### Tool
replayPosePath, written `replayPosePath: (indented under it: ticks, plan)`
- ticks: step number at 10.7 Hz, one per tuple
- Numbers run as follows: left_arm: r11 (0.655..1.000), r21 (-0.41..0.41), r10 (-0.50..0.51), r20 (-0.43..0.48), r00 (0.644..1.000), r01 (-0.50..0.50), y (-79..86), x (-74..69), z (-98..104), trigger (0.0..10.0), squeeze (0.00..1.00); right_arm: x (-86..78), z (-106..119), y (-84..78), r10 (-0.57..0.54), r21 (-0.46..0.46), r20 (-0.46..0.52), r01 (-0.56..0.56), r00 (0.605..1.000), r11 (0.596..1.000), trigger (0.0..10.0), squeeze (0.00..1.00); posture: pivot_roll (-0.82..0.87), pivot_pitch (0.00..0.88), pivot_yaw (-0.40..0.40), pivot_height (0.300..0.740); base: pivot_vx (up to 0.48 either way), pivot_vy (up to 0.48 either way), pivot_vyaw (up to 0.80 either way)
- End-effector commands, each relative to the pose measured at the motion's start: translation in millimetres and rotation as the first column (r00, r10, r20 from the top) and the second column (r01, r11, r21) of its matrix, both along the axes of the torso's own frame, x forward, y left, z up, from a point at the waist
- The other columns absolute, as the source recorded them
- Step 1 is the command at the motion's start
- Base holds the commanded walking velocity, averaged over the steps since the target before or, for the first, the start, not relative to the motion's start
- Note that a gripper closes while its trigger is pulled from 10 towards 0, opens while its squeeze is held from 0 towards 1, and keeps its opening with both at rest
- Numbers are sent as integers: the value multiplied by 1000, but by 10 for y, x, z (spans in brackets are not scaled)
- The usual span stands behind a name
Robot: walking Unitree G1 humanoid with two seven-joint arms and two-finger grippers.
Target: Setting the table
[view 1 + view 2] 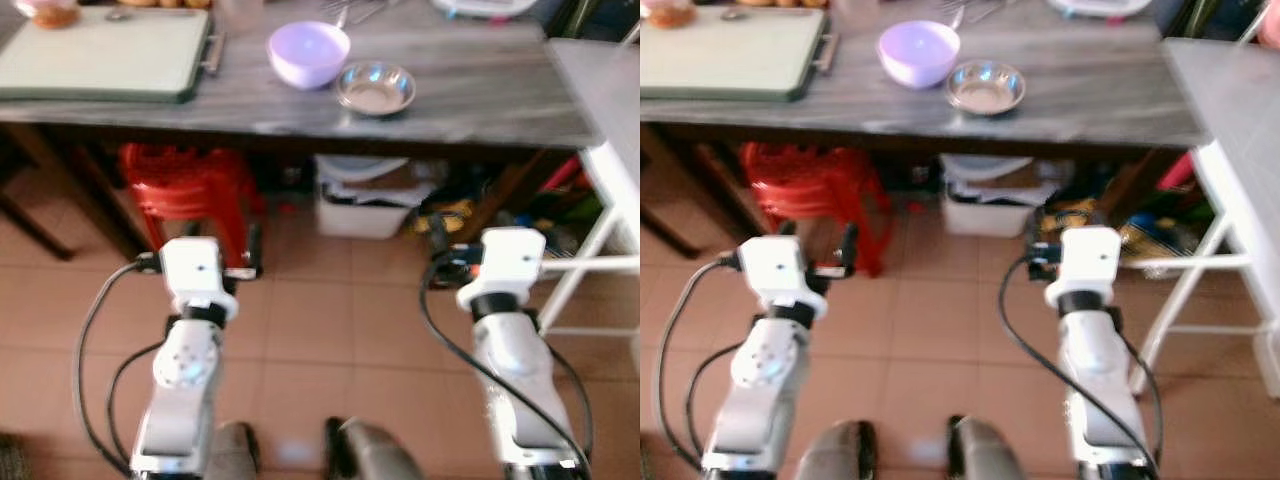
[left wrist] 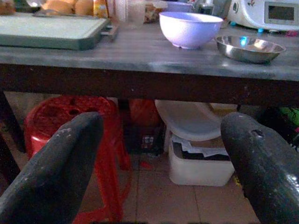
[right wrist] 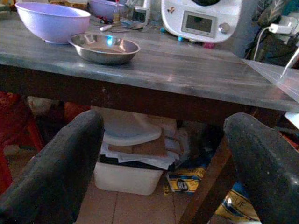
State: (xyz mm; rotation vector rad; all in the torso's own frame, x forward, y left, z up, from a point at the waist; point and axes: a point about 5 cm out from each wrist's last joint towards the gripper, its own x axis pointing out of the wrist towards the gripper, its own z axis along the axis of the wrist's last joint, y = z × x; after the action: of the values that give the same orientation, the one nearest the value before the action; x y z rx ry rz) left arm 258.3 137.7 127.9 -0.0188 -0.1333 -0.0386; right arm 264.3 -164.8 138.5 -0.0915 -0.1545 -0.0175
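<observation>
Tiled floor (image 1: 300,330) underfoot, a grey wood-grain tabletop (image 1: 480,95) ahead, a little lower than both grippers. Left gripper (image 2: 159,154) held in front of the table edge, fingers spread wide, nothing between them. Right gripper (image 3: 163,158) likewise held there, fingers wide apart and empty. Beyond the left gripper, on the tabletop: a lilac bowl (image 2: 189,29), and just beside it a shallow metal dish (image 2: 250,47), apart from the bowl. Same metal dish ahead and to the left of the right gripper, lilac bowl further to its left. Further left of the bowl, a pale green tray (image 1: 100,55) with a handle facing the bowl. Behind the dish, at the far side of the tabletop, a white kitchen appliance (image 3: 201,18) with a small screen. Under the table, ahead of the left gripper: a red plastic stool (image 1: 190,190); ahead between both grippers, a white storage bin (image 1: 365,205) stuffed with papers.
</observation>
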Motion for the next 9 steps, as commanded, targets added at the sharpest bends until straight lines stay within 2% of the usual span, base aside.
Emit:
replayPosePath:
  ticks: [1, 4, 9]
  plan:
    - [1000, 1, 16, -10, 1000, -16, 37, -20, -17, 10000, 0, 4, -14, 0, 7, 6, -9, -7, 1000, 1000, 10000, 0, -40, 186, -29, 740, 0, -480, 0]
    - [1000, -8, 17, -12, 1000, -17, 26, -19, -15, 10000, 0, 60, 18, 24, 45, -33, 2, -45, 999, 998, 10000, 0, -41, 183, -31, 740, 0, -480, 0]
    - [1000, -6, 8, -9, 1000, -8, 17, 11, -2, 10000, 0, 89, 34, 16, 48, -27, 4, -48, 999, 998, 10000, 0, -44, 182, -30, 740, 0, -368, 0]
